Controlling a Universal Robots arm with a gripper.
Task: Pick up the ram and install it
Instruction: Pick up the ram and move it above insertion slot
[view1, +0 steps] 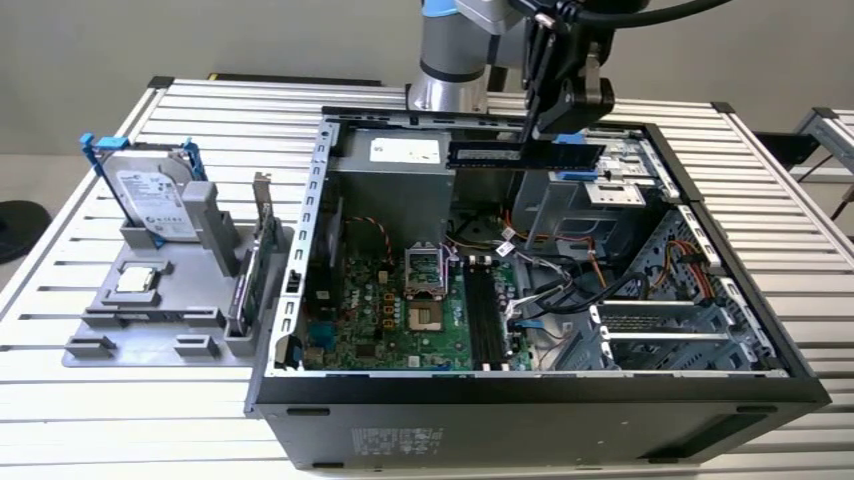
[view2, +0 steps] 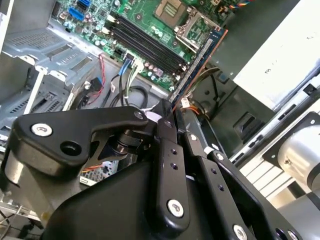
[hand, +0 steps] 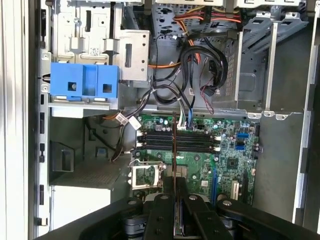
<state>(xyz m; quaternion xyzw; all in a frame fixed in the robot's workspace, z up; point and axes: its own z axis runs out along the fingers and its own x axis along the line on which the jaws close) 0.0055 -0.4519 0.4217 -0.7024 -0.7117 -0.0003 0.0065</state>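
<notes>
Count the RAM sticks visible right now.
1. The ram is clamped in the gripper, hanging over the open computer case, above the motherboard. The memory slots look empty; other sticks could be hidden inside the case.

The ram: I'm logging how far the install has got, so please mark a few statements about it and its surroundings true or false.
1. The gripper is clamped on the ram. True.
2. The ram sits in the memory slots. False: it is held in the air above the computer case.
3. The hard drive stands in the grey fixture outside the case. True.
4. The case is closed. False: it is open, with the motherboard exposed.
</notes>
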